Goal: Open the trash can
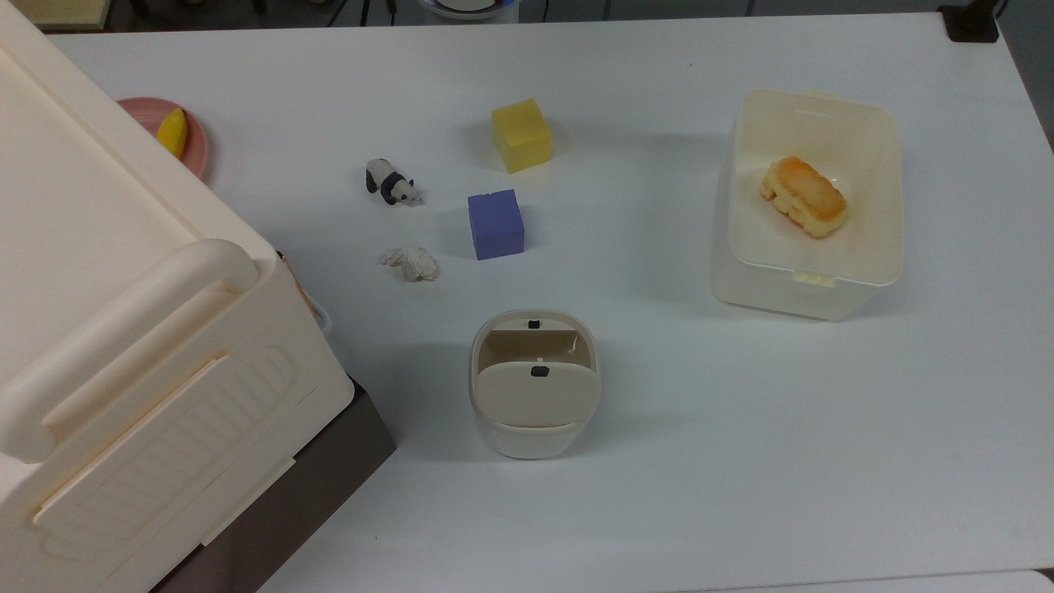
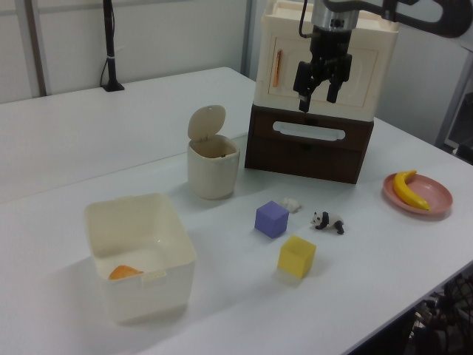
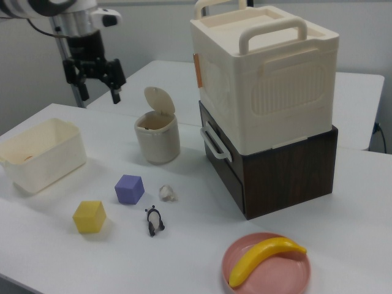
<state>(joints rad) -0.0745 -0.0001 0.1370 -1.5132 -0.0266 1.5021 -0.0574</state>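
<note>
Already open, the trash can [image 1: 533,387] stands on the white worktop [image 1: 741,461] with its beige lid [image 2: 206,121] tipped upright. Going left to right across the top view with the can as landmark: a large cream box [image 1: 123,329] with a thick handle sits to its left, a crumpled paper scrap [image 1: 412,263] and purple cube [image 1: 496,224] lie just beyond it, and a lidless tub [image 1: 803,284] rests well to its right. High above the worktop, apart from the can, the claw [image 2: 319,92] hangs with fingers spread, gripping nothing.
</note>
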